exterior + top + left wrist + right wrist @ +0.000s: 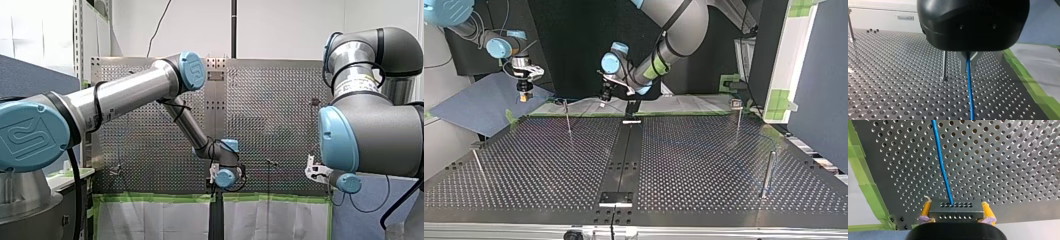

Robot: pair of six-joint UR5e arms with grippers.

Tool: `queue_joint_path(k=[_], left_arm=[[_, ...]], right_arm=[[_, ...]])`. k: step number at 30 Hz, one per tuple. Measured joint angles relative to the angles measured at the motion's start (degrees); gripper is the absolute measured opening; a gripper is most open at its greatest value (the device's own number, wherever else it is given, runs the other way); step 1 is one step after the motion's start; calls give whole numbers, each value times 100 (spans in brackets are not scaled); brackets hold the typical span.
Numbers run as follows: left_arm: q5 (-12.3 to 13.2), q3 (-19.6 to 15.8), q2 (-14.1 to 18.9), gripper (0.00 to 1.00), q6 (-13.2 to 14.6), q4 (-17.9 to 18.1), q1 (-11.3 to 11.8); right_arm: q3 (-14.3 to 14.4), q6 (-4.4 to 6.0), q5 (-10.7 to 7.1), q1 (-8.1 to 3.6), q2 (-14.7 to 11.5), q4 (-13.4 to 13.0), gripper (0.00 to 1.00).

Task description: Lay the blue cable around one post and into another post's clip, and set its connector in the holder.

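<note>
My right gripper (956,213) is shut with its yellow pads on a dark grey connector block (955,206). The blue cable (941,162) runs out of the block and away over the perforated table. In the top view this gripper (525,95) hangs past the table's far left corner. My left gripper (968,71) is shut on the blue cable (969,95), just above the table, beside a thin metal post (944,65). In the top view my left gripper (605,96) is over the table's far edge near the middle.
Thin posts stand on the table: one far left (567,117), one near left (479,166), a clip-topped one far right (738,116), a thicker one near right (768,172). A black centre strip carries a fixture (615,198) near the front edge. Green tape (865,182) lines the far edge.
</note>
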Motion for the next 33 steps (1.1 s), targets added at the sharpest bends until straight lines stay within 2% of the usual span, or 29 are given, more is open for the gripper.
queue_joint_path(k=[11, 33], left_arm=[[71, 128, -2, 1, -45, -53, 20], [74, 259, -3, 1, -139, -218, 42]], right_arm=[[-54, 75, 2, -8, 2, -25, 0], [-70, 131, 14, -6, 9, -32, 0]])
